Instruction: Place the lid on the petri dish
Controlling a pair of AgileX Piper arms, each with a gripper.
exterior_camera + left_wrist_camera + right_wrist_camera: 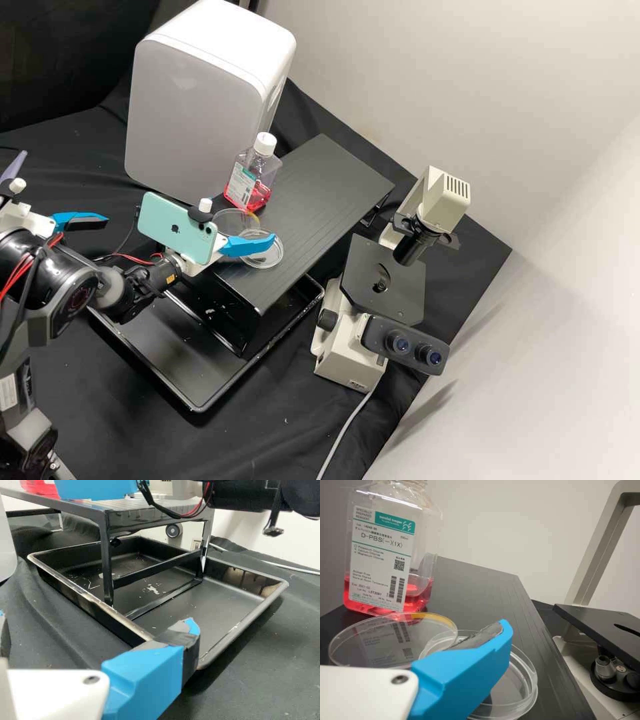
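The clear petri dish (265, 252) rests on the near corner of the black raised platform (320, 193). Its clear lid (232, 219) is tilted beside it, one edge overlapping the dish rim. In the right wrist view the lid (390, 640) meets the dark pad of my right gripper (485, 632), which is shut on the lid's edge above the dish (515, 680). My right gripper (257, 241) reaches over the platform's corner from the left. My left gripper (57, 193) is open and empty at the far left, level with the lid.
A bottle of pink liquid (251, 175) stands on the platform just behind the lid. A white box-like machine (203, 93) is at the back. A microscope (393, 280) stands right of the platform. The platform's legs sit in a black tray (200, 393).
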